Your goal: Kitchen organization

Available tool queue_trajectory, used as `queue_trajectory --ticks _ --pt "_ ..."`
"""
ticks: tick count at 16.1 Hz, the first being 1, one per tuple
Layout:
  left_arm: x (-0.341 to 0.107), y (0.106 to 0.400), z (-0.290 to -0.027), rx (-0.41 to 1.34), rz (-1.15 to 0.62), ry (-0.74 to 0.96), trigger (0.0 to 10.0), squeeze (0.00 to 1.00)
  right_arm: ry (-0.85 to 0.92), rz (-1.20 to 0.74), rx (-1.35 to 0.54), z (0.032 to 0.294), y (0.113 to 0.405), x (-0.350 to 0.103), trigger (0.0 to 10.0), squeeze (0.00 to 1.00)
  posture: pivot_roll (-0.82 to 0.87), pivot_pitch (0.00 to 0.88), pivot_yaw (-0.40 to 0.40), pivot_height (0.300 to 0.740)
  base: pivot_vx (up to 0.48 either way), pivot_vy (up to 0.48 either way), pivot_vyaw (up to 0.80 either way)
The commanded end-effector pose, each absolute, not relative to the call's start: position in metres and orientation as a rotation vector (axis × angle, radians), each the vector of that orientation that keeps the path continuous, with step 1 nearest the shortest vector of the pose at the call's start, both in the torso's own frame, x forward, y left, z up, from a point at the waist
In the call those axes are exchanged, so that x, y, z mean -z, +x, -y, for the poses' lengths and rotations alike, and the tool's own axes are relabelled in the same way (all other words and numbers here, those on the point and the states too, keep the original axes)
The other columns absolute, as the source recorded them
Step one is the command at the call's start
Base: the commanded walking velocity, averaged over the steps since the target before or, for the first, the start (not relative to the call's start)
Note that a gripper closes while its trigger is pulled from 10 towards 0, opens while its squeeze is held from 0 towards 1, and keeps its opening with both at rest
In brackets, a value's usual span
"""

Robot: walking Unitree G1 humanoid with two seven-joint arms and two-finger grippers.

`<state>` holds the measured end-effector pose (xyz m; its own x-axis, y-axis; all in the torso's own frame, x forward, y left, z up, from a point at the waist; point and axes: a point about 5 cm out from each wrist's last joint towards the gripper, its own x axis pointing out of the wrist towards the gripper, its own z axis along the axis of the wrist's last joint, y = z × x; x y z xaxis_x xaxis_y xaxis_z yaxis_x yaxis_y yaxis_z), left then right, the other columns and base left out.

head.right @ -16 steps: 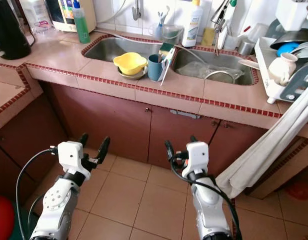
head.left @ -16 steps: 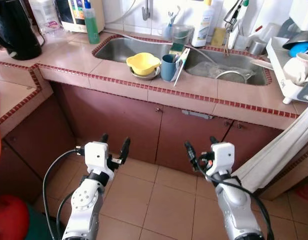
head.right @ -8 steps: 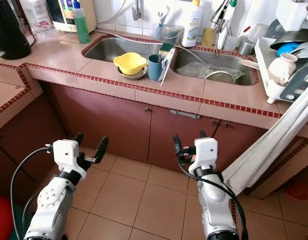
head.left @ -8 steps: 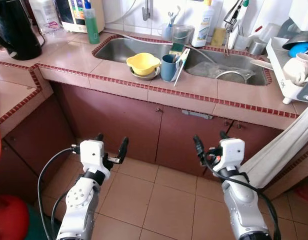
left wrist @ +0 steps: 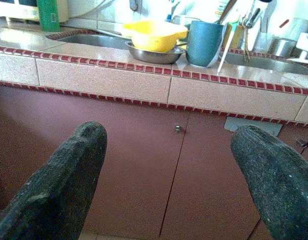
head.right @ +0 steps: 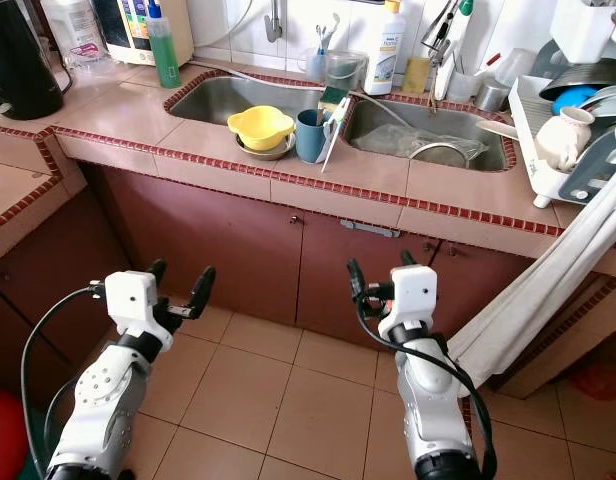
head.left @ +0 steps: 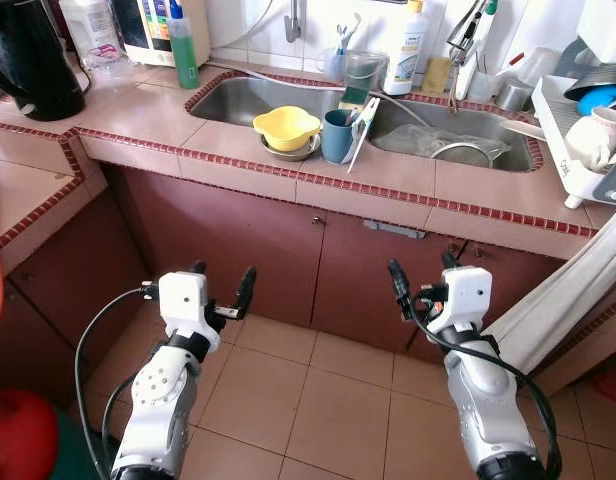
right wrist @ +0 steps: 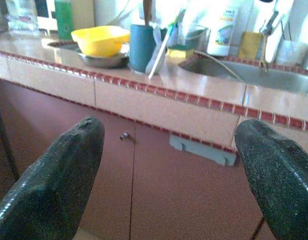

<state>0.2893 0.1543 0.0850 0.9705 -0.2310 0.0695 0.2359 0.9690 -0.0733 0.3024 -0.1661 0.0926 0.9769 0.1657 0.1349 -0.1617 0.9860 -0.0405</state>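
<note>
No label on the white bottle [head.left: 404,50] seems readable here.

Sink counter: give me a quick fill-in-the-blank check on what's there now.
1. The yellow bowl sits in a ____ bowl.
2. The cup beside it is ____.
3. Both the left hand and right hand are ____, held before the cabinet doors.

Missing words: metal; blue; open
</note>
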Motion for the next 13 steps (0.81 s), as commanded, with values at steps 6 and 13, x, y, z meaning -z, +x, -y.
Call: queue_trajectory --ticks 6,13 --pt "-0.091 0.3 -0.153 0.235 0.066 -0.028 10.0 0.0 -0.047 0.137 -0.191 0.161 0.309 -0.093 10.0 0.0 -0.05 0.0 -0.006 0.74 0.0 0.0 0.0" --pt "-0.094 0.301 -0.146 0.262 0.075 -0.037 10.0 0.0 -0.056 0.146 -0.195 0.157 0.309 -0.094 10.0 0.0 -0.05 0.0 -0.002 0.74 0.0 0.0 0.0"
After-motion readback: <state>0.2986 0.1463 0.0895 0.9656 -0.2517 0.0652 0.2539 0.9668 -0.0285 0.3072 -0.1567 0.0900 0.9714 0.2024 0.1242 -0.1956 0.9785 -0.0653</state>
